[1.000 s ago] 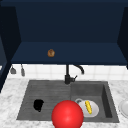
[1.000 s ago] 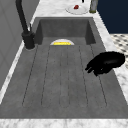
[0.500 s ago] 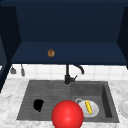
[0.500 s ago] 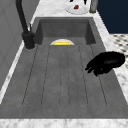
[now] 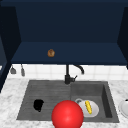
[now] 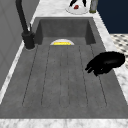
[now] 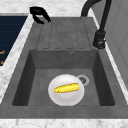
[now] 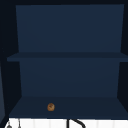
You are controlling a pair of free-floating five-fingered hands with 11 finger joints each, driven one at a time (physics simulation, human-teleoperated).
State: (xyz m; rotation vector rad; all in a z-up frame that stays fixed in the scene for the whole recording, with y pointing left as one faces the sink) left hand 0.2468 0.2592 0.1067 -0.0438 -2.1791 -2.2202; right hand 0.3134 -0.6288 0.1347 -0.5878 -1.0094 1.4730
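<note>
Left hand (image 5: 38,105) low over ribbed drainboard (image 6: 62,75), near its front edge; fingers curled loosely, thumb apart from them, grasping nothing, pointing in across the ribs in left side view (image 6: 105,63); same hand at far left corner of drainboard in right side view (image 7: 39,14). Bare ribbed surface all round it, open toward faucet (image 5: 68,75) at the back. Right of drainboard, deep basin (image 7: 37,75) of the sink: white plate (image 7: 66,90) on its floor, yellow corn cob (image 7: 66,88) lying across plate's middle, drain (image 7: 82,80) just beside plate at the far side. Steep basin walls on all sides, clear floor left of plate. Large red ball (image 5: 67,115) at front rim of sink in front view, overlapping plate's left edge there; whether touching, cannot tell. Marble counter (image 5: 10,105) around sink; second white dish (image 6: 77,8) with something red in it on counter beyond basin. Above, open dark-blue cabinet (image 8: 67,75): small brown round item (image 8: 51,107) alone on bottom shelf, left of middle.
</note>
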